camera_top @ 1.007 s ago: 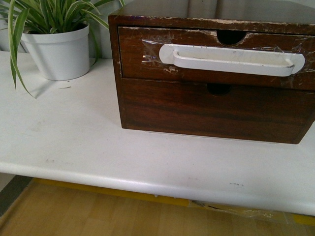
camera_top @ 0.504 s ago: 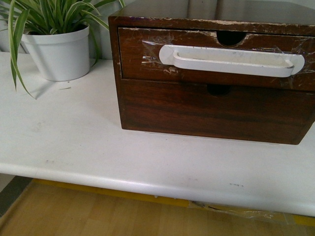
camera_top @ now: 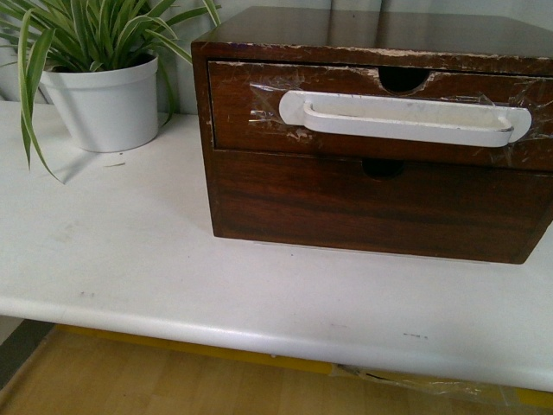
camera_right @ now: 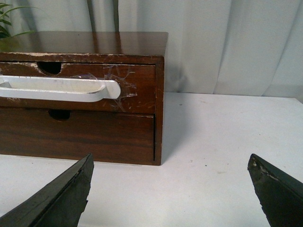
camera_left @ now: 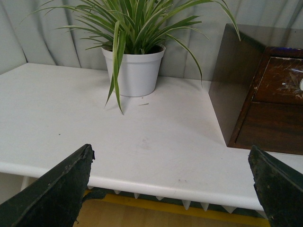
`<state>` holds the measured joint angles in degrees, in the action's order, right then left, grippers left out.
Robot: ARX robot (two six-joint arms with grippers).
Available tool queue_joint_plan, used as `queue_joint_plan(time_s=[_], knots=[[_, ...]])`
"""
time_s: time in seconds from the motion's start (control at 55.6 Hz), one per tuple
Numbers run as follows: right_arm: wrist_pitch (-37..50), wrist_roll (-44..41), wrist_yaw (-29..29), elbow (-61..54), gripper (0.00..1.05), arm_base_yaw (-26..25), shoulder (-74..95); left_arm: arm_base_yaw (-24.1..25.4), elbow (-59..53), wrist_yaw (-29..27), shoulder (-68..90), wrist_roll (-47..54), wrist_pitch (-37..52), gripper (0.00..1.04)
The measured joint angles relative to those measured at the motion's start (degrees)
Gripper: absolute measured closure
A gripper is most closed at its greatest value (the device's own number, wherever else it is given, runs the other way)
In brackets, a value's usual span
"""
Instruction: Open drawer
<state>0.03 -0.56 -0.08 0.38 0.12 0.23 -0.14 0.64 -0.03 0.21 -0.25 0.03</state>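
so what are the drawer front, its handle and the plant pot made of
Drawer: wood, dark glossy stain; grain shows, chips along the top edge bare pale. Handle: smooth white, probably plastic or painted metal; scuffed, fixed with wrinkled clear tape. Pot: matte white, plastic or ceramic, cannot tell which.

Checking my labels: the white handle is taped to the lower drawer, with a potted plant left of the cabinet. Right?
No: the front view shows the white handle taped to the upper drawer. The potted plant part holds.
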Motion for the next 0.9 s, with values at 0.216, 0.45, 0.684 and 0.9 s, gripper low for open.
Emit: queue_joint_plan(time_s=[0.216,0.45,0.684,0.9], knots=[[0.0,0.0,0.0,0.0,0.09,0.0,0.0,0.0,0.0,0.0,0.0,0.0,0.0,0.06],[0.0,0.1,-1.5,0.0,0.09,-0.5,0.2,-5.0,1.2,-15.5,3.6,-2.4,-2.5,0.06],[-4.0,-4.4,-31.9,4.2,0.09,-9.7,10.1,-14.2,4.7,-34.1,15.2,-2.4,-2.5,0.06],[-7.6,-17.6,-36.1,11.7,0.09,-9.6,20.9,-9.9,12.4,-15.2,25.4,8.2,-1.2,0.06]])
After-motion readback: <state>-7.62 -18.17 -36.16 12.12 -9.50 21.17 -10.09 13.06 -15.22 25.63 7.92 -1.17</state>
